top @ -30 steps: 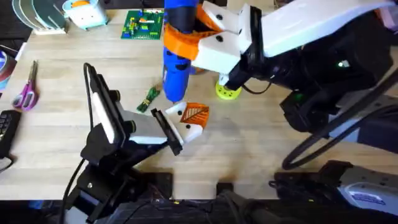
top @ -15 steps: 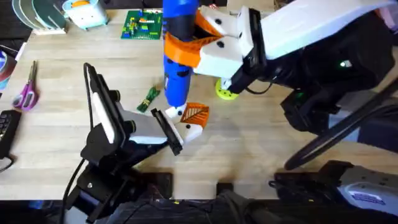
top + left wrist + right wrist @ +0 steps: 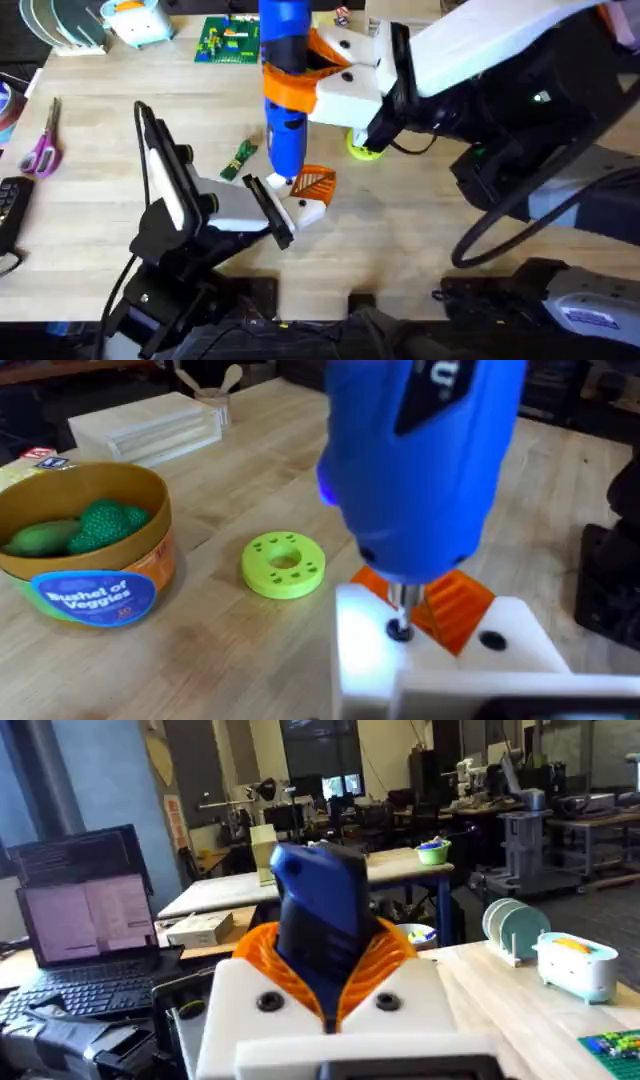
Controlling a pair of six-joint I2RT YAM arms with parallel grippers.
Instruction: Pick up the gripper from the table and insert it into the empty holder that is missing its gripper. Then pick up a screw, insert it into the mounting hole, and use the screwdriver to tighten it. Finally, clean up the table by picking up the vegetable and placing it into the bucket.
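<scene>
One gripper is working: the right gripper (image 3: 300,72) is squeezing the screwdriver (image 3: 284,90), turning the screw (image 3: 399,630) in the holder (image 3: 305,207), which is part of the left gripper (image 3: 265,205). Next, the vegetable (image 3: 238,160) at 10 o'clock needs binning.

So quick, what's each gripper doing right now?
Left gripper: holding nothing, kept still.
Right gripper: closed on the screwdriver, tip down on the holder.

"Bushel of Veggies" on bucket (image 3: 90,575) (blue label)
</scene>
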